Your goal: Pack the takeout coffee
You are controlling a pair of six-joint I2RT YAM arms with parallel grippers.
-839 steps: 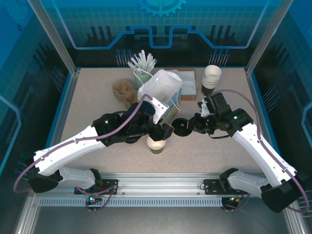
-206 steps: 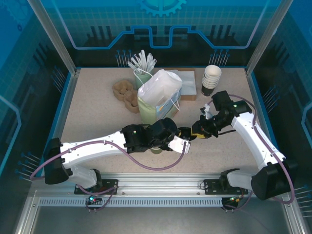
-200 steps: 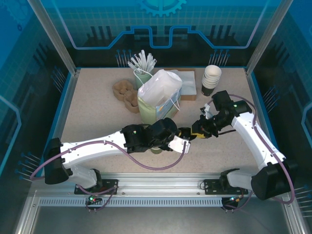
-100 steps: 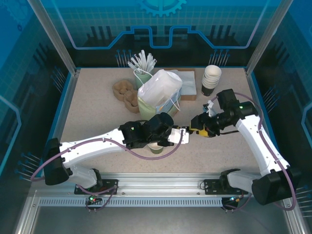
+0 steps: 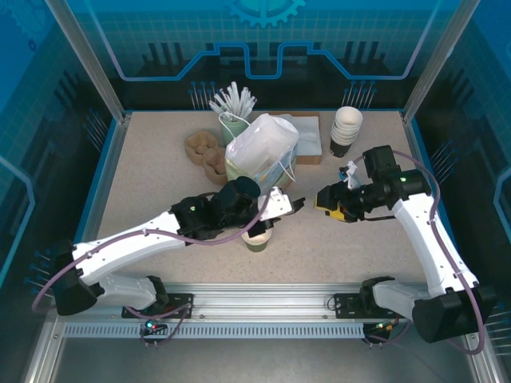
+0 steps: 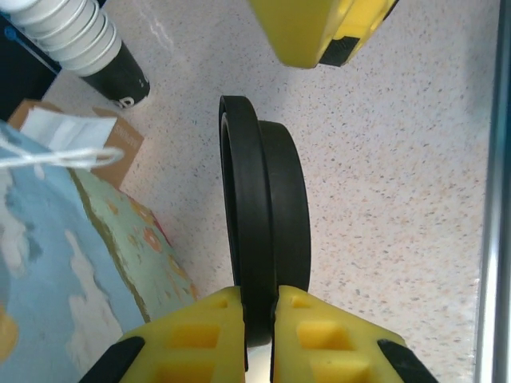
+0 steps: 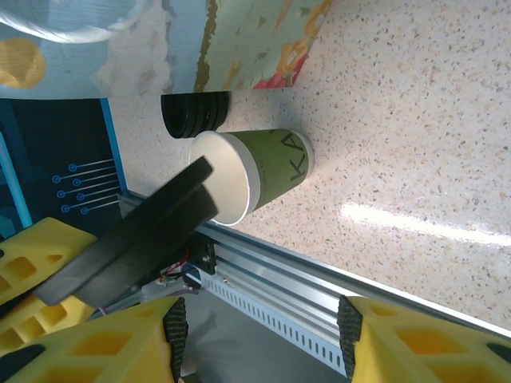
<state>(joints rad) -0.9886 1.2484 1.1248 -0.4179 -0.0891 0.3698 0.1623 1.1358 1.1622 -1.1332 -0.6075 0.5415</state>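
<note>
L gripper w/ black lid pinched on edge.
Yellow pads clamp the lid's lower rim; lid stands upright over speckled table, edge-on to cam. Yellow finger of R gripper at top, just beyond the lid, not touching. Top L: stack of white-rimmed cups. Below it a brown box, then the patterned paper bag beside the lid.

White arms, black joints, yellow jaws (blocky, ribbed)
</note>
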